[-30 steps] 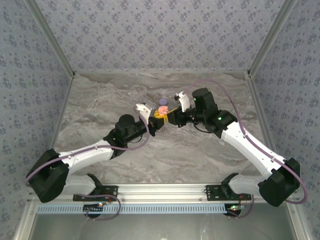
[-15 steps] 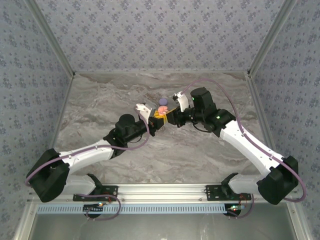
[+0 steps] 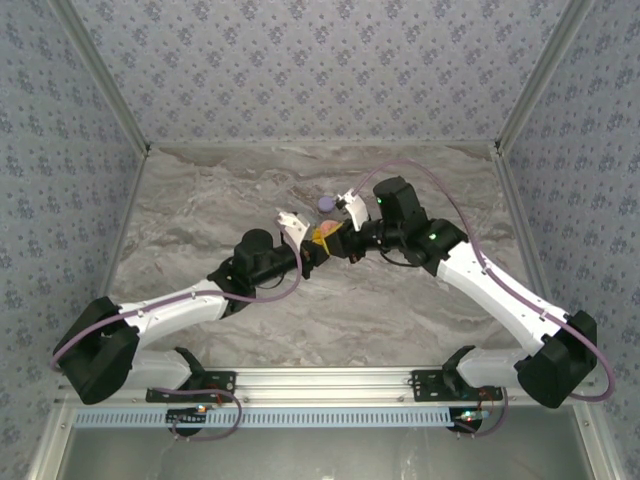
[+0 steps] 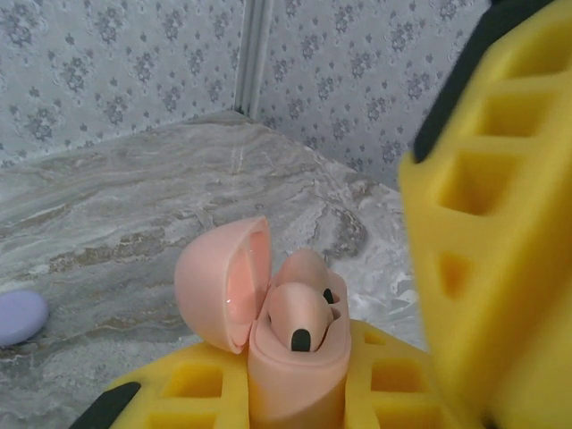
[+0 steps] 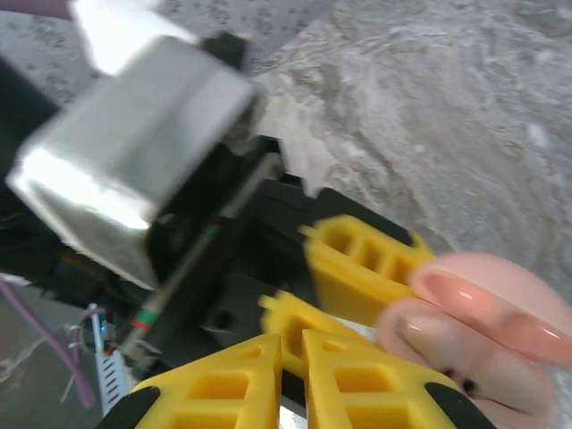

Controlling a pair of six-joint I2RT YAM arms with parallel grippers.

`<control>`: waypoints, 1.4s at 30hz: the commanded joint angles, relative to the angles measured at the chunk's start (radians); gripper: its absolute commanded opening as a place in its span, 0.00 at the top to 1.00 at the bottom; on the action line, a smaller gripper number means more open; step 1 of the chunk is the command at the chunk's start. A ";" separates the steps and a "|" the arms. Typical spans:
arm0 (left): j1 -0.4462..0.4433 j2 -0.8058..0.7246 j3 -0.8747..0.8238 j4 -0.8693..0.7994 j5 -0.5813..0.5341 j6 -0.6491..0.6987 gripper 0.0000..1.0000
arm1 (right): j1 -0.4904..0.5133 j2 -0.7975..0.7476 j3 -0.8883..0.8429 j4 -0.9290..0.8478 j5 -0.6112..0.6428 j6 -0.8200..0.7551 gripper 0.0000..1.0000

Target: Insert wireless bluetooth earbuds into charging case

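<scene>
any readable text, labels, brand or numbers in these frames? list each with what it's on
No text can be read in any view.
On the pink charging case: plain, no marking seen.
On the purple disc: plain.
On the circuit boards at the arm bases: too small to read.
On the silver block in the right wrist view: blurred, nothing legible.

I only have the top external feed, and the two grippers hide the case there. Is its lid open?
Observer: Yes. On the left wrist view the charging case stands upright, its lid hinged open to the left.
Operator: Anything inside it?
Observer: At least one pale pink earbud with a dark tip shows in the open case. I cannot tell if it is fully seated.
Operator: Who holds the case?
Observer: The left gripper. Its yellow fingers flank the base of the case.
</scene>
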 commanded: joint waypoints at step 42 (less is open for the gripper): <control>-0.005 -0.082 0.000 0.044 0.281 0.126 0.88 | -0.192 0.034 -0.052 0.006 0.000 0.103 0.88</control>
